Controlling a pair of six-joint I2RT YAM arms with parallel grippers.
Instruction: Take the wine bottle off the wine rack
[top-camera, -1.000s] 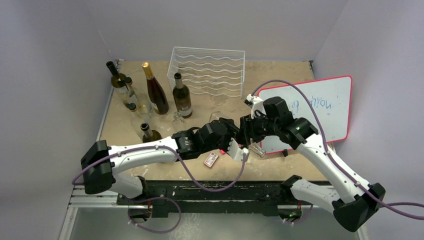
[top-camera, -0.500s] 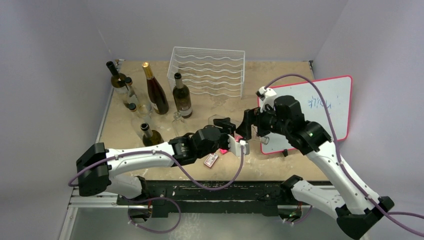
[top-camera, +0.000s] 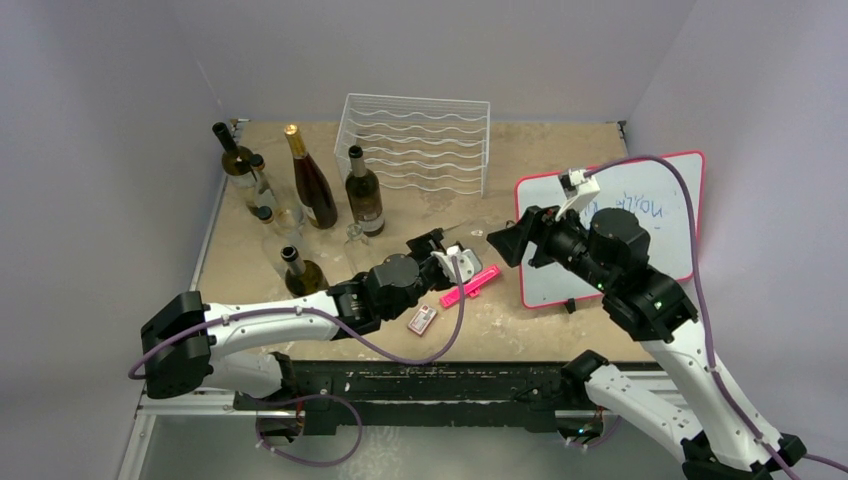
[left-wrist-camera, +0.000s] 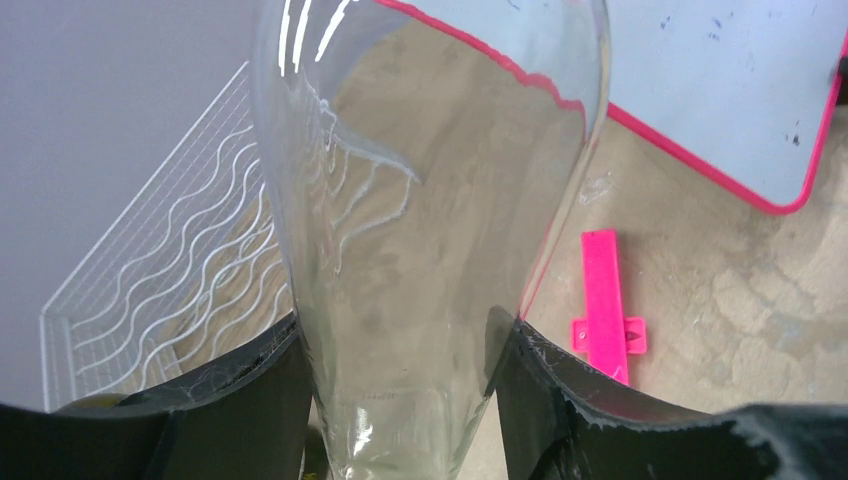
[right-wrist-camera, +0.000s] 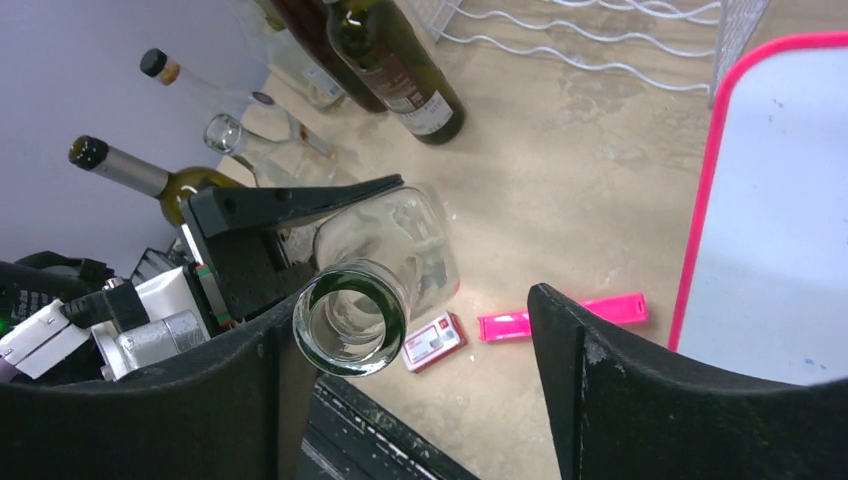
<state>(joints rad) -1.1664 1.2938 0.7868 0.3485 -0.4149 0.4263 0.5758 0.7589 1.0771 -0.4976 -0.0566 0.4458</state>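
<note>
The wine bottle (left-wrist-camera: 430, 200) is clear, empty glass, and my left gripper (left-wrist-camera: 395, 325) is shut on its body, one black finger on each side. It hangs above the table, tilted, with its open mouth (right-wrist-camera: 350, 318) pointing toward my right gripper (right-wrist-camera: 410, 315). That gripper is open. The mouth sits between its fingers, close beside the left one, and I cannot tell whether they touch. From above, the left gripper (top-camera: 440, 250) is at mid table and the right gripper (top-camera: 510, 240) just right of it. The white wire wine rack (top-camera: 415, 145) stands at the back with nothing in it.
Several wine bottles (top-camera: 310, 185) stand at the back left, one more (top-camera: 295, 265) nearer the front. A pink-framed whiteboard (top-camera: 620, 230) lies on the right. A pink strip (top-camera: 468, 290) and a small red-and-white card (top-camera: 422, 320) lie below the bottle.
My right gripper has opened off the bottle's body and drawn back to the right. The left arm has pulled the bottle slightly left, uncovering the pink strip.
</note>
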